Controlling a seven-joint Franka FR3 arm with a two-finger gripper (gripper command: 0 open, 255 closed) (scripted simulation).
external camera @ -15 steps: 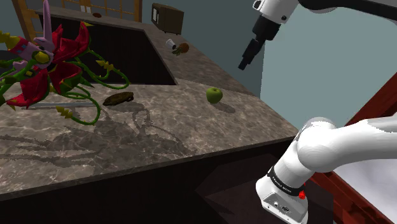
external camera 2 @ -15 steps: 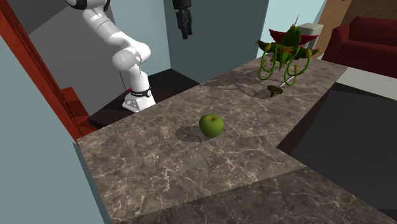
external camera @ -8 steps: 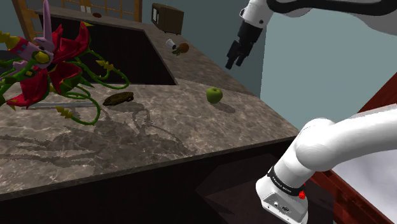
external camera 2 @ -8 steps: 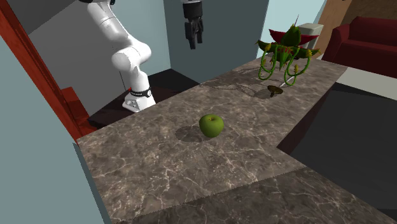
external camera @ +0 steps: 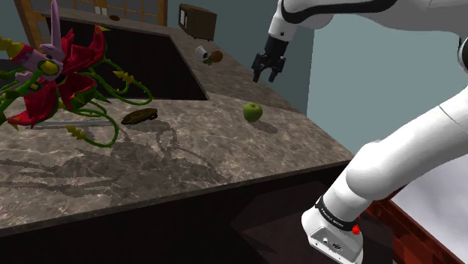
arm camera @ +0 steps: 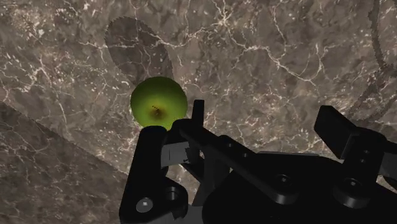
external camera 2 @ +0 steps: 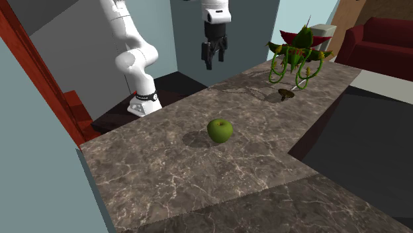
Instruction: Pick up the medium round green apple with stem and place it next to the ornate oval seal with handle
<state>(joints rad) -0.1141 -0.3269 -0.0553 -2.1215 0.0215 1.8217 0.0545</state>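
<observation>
Going L to R in the shoulder view: first comes the big red & green plant [external camera: 52, 75]. Next is the seal [external camera: 139, 116], a dark flat oval lying on the counter [external camera: 187, 161] near the plant's vines. Further R is the apple [external camera: 253, 112], green, sitting alone near the counter's R edge, well apart from the seal. Up above it & a bit to the R hangs the gripper [external camera: 267, 75]. Last, bottom R, is the arm's white base [external camera: 334, 229].

The gripper is spread wide w/ nothing in it. In the wrist view its two fingers [arm camera: 149, 168] stand apart. The apple [arm camera: 158, 104] sits just past the tip of one finger, not btw the two.

Step, I think: you're on the reach for the apple. No touch yet, no grab, so the task is at its start.

Next move, my guess: slide the hand over so the apple is in the middle of the gap. Then go straight down & squeeze. Don't close early, or one finger could bump the apple. It's round, so it may roll.

Which way things point: the apple stands w/ its stem dimple up, facing the wrist cam. It's a ball, so it has no real long side & any grip angle should do. The seal's long side runs approx L to R across the shoulder view, flat on the counter. I can't tell which way its handle points.

In the second exterior view the apple [external camera 2: 220, 130] is mid counter. The seal [external camera 2: 286, 94] is far off R by the plant, so expect a long carry.
</observation>
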